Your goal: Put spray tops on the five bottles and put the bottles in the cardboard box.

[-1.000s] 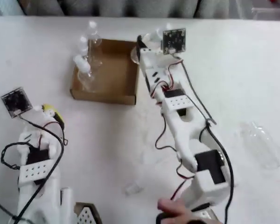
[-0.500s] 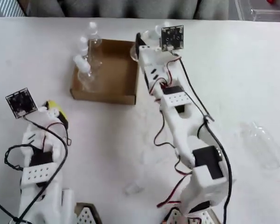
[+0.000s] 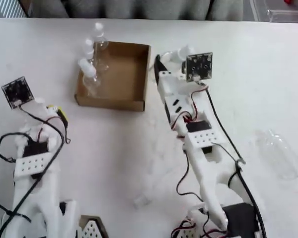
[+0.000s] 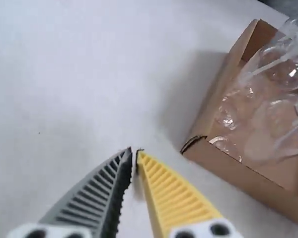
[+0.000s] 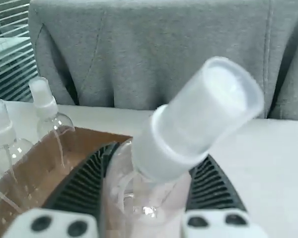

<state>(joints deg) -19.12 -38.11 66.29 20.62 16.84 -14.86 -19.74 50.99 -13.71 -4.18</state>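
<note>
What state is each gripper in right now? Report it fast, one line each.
Left gripper: shut, holding nothing.
Right gripper: shut on a bottle with its spray top on.

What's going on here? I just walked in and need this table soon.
Two robot arms are packing spray bottles into a cardboard box. The right gripper is shut on a capped bottle, tilted, just beside the box's right wall. Three bottles with tops stand inside along its left side. The left gripper is shut and empty above the table, near the box's front left corner. One more clear bottle lies off to the right.
</note>
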